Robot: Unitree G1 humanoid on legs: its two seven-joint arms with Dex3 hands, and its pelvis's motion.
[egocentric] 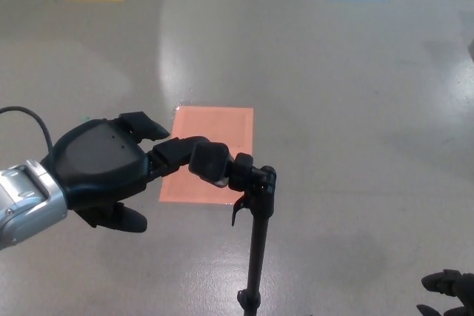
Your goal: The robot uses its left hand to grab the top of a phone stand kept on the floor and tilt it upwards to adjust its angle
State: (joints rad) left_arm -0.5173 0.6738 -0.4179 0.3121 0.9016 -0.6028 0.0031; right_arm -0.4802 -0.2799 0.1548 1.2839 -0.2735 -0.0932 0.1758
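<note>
**Left hand at the head of the phone stand, grip uncertain**

The phone stand (257, 246) stands on the grey floor (355, 146), low and centre in the head view, just in front of an orange floor patch (222, 127). Its long axis is the black pole, running nearly upright from the bottom edge to a clamp head (252, 177) at the top; the head points toward the robot's left, with a small lever hanging beneath it.

The left hand (111, 164) reaches in from the left. Its fingers (207, 159) are curled against the clamp head, touching it, but whether they truly clench it or only rest on it I cannot tell from this angle. The right hand (448, 288) barely shows at the lower right corner; its state is unreadable.

The risks, as I judge them: a shallow hold could slip off the head during the upward tilt, and a sideways pull might tip the slender pole over instead of turning the joint.
</note>
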